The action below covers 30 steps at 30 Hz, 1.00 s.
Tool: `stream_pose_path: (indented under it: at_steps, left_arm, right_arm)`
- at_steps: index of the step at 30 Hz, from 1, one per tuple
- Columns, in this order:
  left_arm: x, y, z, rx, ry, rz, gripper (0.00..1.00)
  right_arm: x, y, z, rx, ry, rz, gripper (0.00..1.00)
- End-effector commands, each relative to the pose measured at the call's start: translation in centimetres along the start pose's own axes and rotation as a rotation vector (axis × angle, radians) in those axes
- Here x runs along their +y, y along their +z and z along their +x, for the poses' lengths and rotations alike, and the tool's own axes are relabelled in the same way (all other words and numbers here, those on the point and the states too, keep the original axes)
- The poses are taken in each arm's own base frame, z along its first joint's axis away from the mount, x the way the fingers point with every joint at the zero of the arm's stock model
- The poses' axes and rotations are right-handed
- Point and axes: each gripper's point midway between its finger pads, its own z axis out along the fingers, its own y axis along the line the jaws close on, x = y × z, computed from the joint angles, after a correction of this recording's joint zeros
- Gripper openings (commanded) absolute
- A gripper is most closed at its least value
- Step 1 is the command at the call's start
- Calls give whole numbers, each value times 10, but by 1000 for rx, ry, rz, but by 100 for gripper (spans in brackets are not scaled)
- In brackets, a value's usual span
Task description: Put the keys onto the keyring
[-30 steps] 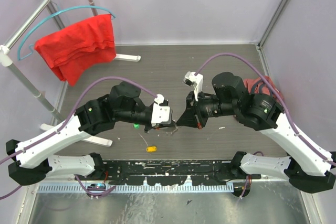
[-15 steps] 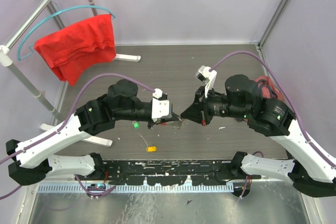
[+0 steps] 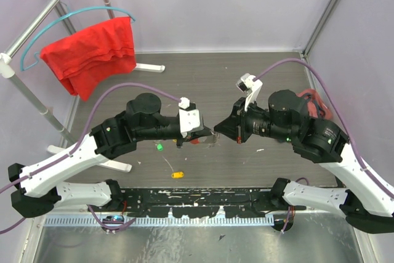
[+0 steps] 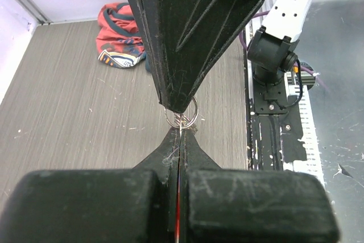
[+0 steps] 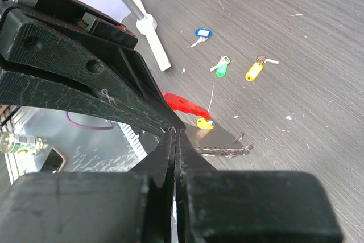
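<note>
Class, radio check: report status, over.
Left end effector, right end effector shut, tips meeting on keyring. Blue key, green key, yellow key lie loose. Nothing blocking.

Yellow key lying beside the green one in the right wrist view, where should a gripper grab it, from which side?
Probably the yellow tag, across its narrow width, coming straight down: it lies flat on the table, and the tag is bulkier than the thin metal blade. The green key lies apart.
</note>
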Motion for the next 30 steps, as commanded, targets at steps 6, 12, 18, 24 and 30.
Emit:
stream_pose_path:
  at_steps: [6, 12, 18, 24, 30]
  left_arm:
    - [-3, -5, 8, 26, -41, -7, 0]
    - [-3, -5, 7, 22, -53, -13, 0]
    - [-1, -6, 7, 12, -75, -32, 0]
    - [5, -3, 5, -7, -124, -77, 0]
    - [13, 2, 5, -13, -168, -122, 5]
  right_arm:
    - [-12, -24, -42, -246, 20, 86, 1]
    - [-11, -26, -43, -256, 26, 80, 1]
    - [-12, -34, -49, -301, 40, 86, 1]
    - [-14, -38, -57, -382, 102, 89, 1]
    - [-19, -33, -63, -433, 126, 103, 1]
